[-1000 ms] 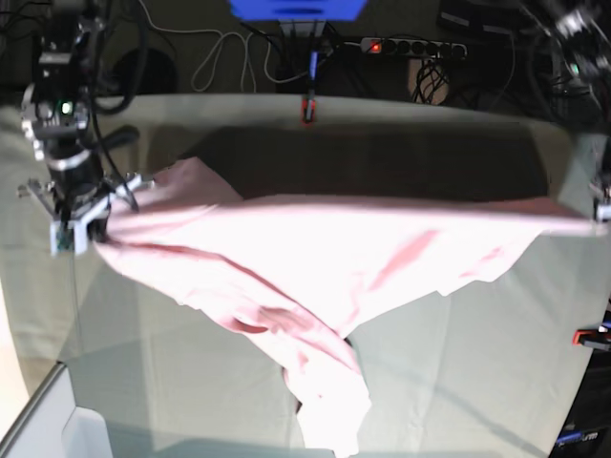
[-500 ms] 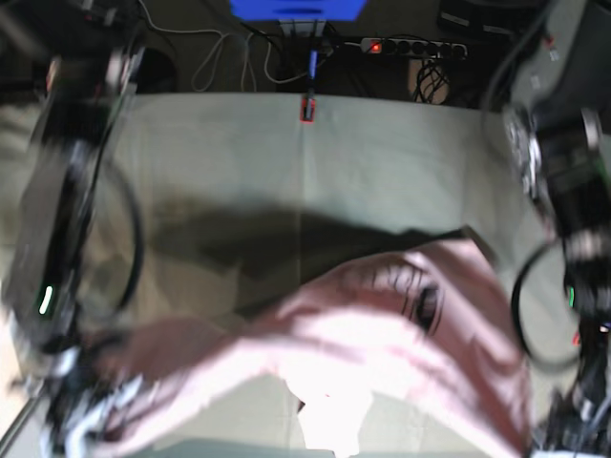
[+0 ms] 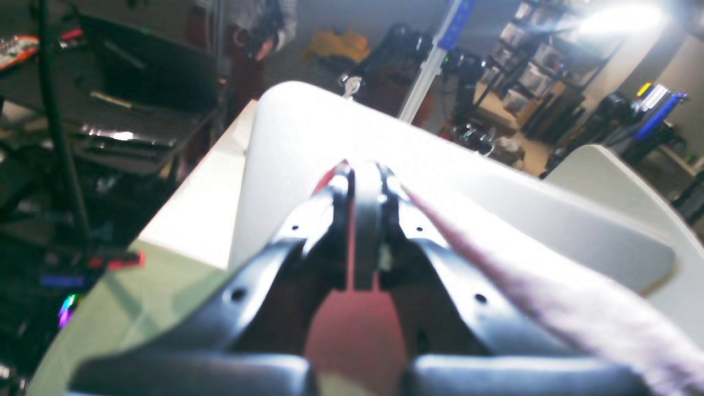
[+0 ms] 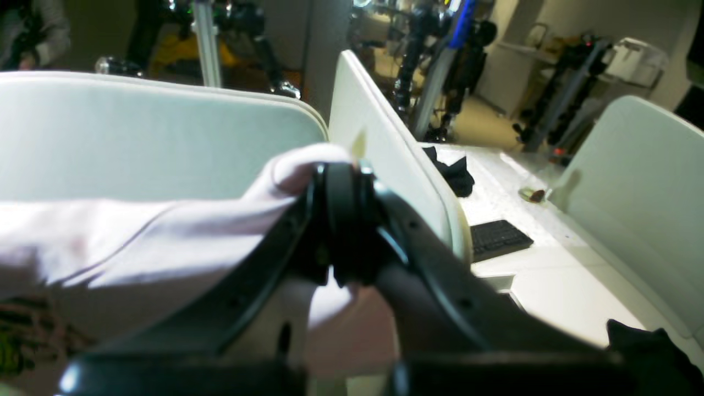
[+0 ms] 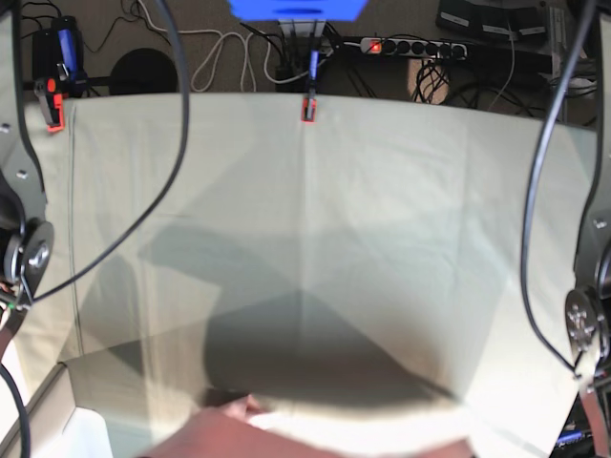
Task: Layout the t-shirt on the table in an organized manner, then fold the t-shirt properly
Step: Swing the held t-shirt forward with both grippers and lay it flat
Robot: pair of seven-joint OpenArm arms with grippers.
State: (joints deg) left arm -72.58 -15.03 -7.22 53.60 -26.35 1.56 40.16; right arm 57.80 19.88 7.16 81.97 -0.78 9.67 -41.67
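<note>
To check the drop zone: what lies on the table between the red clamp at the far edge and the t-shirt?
Only bare table, seen in the base view, from clamp to t-shirt.

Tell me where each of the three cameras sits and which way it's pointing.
Base: overhead, looking down on the table; arm links show at both sides, t-shirt at the bottom edge.
Left wrist: behind the left end effector, facing along it, shut on pink cloth.
Right wrist: behind the right end effector, shut on the t-shirt.
Shared: all three show the t-shirt.
</note>
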